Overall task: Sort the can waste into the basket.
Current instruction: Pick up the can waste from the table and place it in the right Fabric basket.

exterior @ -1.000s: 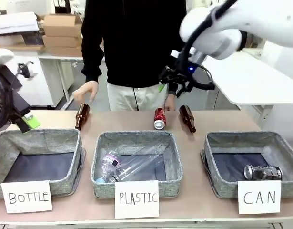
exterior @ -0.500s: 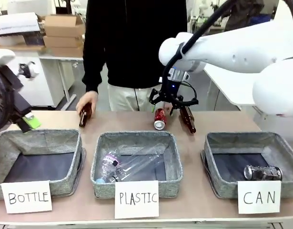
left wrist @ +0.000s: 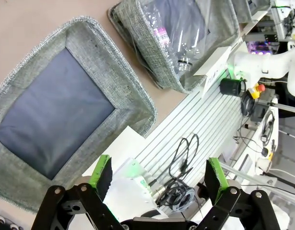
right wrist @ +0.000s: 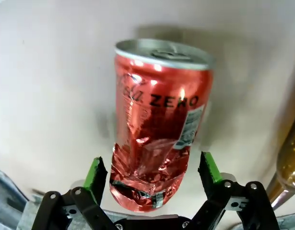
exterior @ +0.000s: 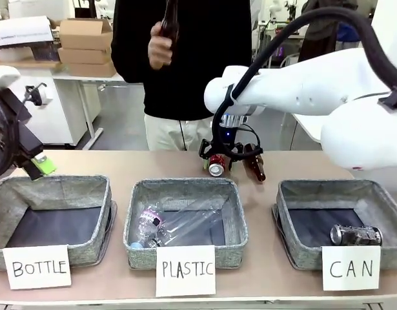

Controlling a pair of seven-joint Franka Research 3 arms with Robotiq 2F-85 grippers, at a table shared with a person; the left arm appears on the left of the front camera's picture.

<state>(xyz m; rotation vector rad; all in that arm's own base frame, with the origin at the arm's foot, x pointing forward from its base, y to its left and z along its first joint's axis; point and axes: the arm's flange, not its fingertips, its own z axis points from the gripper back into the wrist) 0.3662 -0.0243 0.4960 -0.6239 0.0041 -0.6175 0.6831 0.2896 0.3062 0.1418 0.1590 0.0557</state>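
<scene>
Right claw (right wrist: 152, 168): hung spread, one green pad on each side of the dented lower end of the red aluminium drink can (right wrist: 159, 120); squeezed nothing yet.
Left claw (left wrist: 158, 172): hung spread and empty, well apart from the grey woven-fabric CAN basket (exterior: 285, 194), past the two like baskets.
Red can's place: lay on its side on the tan tabletop (exterior: 301, 165), beyond the PLASTIC basket's far right corner, silver top toward the robot.
Other can: silvery-grey crushed metal can (exterior: 356, 234), lay inside the CAN basket.
Handling: judged light, thin-walled, already crumpled; glossy and round, so apt to roll, slip or buckle under a hard pinch.
Hold: best taken across the firmer middle of the body, with modest pressure.
Neighbour: brown glass bottle (exterior: 253, 161), lay just beside the red can on the side nearer the CAN basket; left little room for that pad.
Surface: flat, smooth, no stop against rolling.
Room: open above the CAN basket's low soft walls; looked unobstructed on the way over.
</scene>
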